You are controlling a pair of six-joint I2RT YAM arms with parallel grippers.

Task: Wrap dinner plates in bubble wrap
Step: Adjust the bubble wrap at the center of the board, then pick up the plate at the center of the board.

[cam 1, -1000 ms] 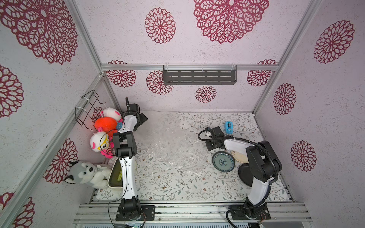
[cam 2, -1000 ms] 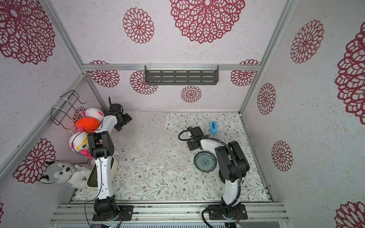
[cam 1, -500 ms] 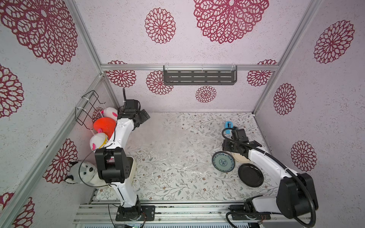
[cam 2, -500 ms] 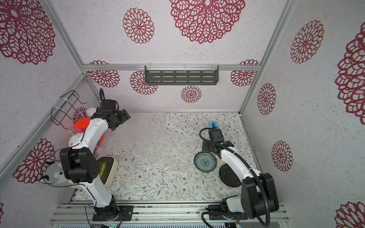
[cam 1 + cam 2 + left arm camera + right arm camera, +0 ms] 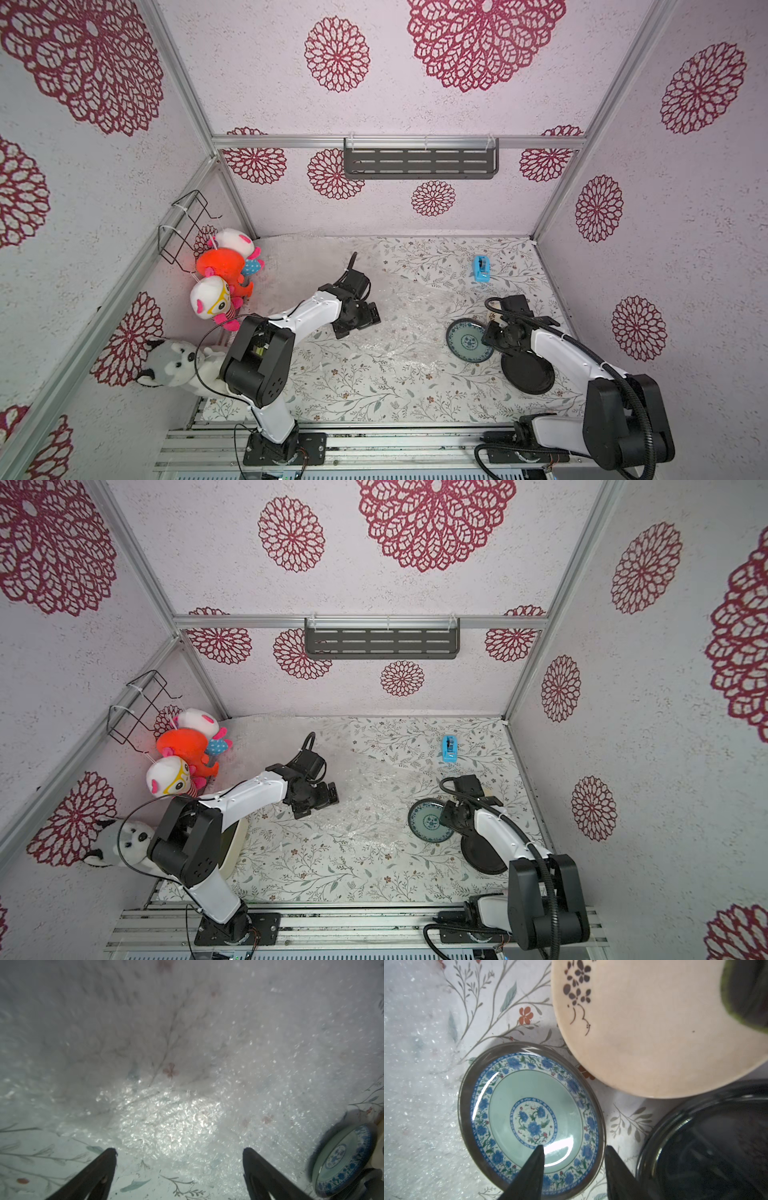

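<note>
**Seat the rim deep before we close**

Nearest us, the black plate (image 5: pixel 528 376) lies flat on the desk (image 5: pixel 353 399), just beside the teal plate (image 5: pixel 529 1109) but apart from it; we judge it the thing to steer clear of. Our right hand (image 5: pixel 574 1153) hangs over the teal plate's rim on that side, fingers parted, one above the bowl and one outside the edge, pinching nothing. We should lower until the rim sits deep between them, then close gently; a glazed rim will likely slip from a shallow bite. The cream plate (image 5: pixel 654 1032) lies just beyond, so we lift straight up first. Over the desk's middle the bubble wrap (image 5: pixel 399 320) lies spread and wrinkled; our left hand (image 5: pixel 179 1150) hovers above it, spread wide and empty, well placed to pin the sheet flat. Farthest stands the tape dispenser (image 5: pixel 481 269).
</note>
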